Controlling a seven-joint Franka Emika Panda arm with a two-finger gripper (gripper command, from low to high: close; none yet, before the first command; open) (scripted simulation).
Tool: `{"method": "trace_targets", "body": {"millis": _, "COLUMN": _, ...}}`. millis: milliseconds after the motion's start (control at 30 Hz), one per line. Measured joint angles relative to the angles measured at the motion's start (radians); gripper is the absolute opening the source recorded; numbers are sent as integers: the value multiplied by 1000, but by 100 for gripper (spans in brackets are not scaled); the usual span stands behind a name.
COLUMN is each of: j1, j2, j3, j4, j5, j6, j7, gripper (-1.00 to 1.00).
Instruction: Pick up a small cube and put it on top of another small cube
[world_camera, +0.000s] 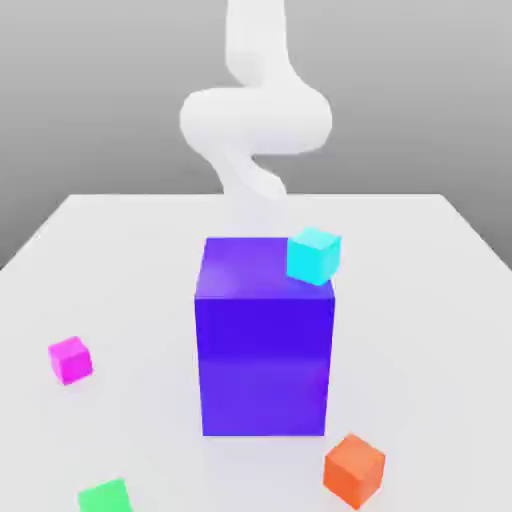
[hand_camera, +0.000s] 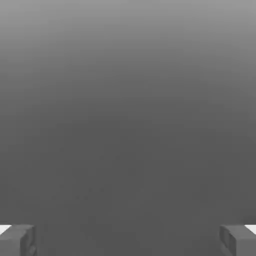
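A: On the white table (world_camera: 120, 250), where are the small cubes placed?

B: A cyan cube (world_camera: 314, 255) is seen at the far right corner of the large purple block (world_camera: 264, 340), seemingly resting on its top edge. A magenta cube (world_camera: 70, 359) lies to the exterior view's left, a green cube (world_camera: 105, 496) near left, and an orange cube (world_camera: 354, 468) near right, all well apart.

A: And the end effector (hand_camera: 128, 240)?

B: Its fingers (hand_camera: 17, 240) are spread wide in the hand view, with nothing held between them; only grey background is faced.

A: Which way must it be taken?

B: The arm (world_camera: 255, 120) is raised at the far side, so every cube is judged to lie below and nearer; the cyan one appears closest. Being cubes, no long axis is presented.
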Motion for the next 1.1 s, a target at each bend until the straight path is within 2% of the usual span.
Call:
{"method": "trace_targets", "body": {"millis": 300, "j1": -200, "j2": 313, "j3": -124, "j4": -176, "j5": -88, "j6": 198, "j7": 59, "gripper": 0}}
{"method": "trace_targets", "body": {"millis": 533, "j1": -323, "j2": 552, "j3": -259, "j4": -311, "j5": -83, "j6": 351, "j7": 51, "gripper": 0}}
{"method": "trace_targets", "body": {"millis": 633, "j1": -382, "j2": 659, "j3": -313, "j4": -370, "j5": -25, "j6": 419, "j7": 9, "gripper": 0}}
{"method": "trace_targets", "body": {"millis": 733, "j1": -430, "j2": 768, "j3": -329, "j4": -420, "j5": 95, "j6": 487, "j7": -78, "gripper": 0}}
{"method": "trace_targets", "body": {"millis": 867, "j1": -522, "j2": 916, "j3": -208, "j4": -406, "j5": 269, "j6": 593, "j7": -205, "gripper": 0}}
{"method": "trace_targets", "body": {"millis": 933, "j1": -588, "j2": 987, "j3": -130, "j4": -390, "j5": 323, "j6": 649, "j7": -247, "gripper": 0}}
{"method": "trace_targets", "body": {"millis": 967, "j1": -616, "j2": 1018, "j3": -98, "j4": -384, "j5": 339, "j6": 673, "j7": -261, "gripper": -100}}
{"method": "trace_targets", "body": {"millis": 1100, "j1": -617, "j2": 1018, "j3": -98, "j4": -384, "j5": 338, "j6": 673, "j7": -260, "gripper": -100}}
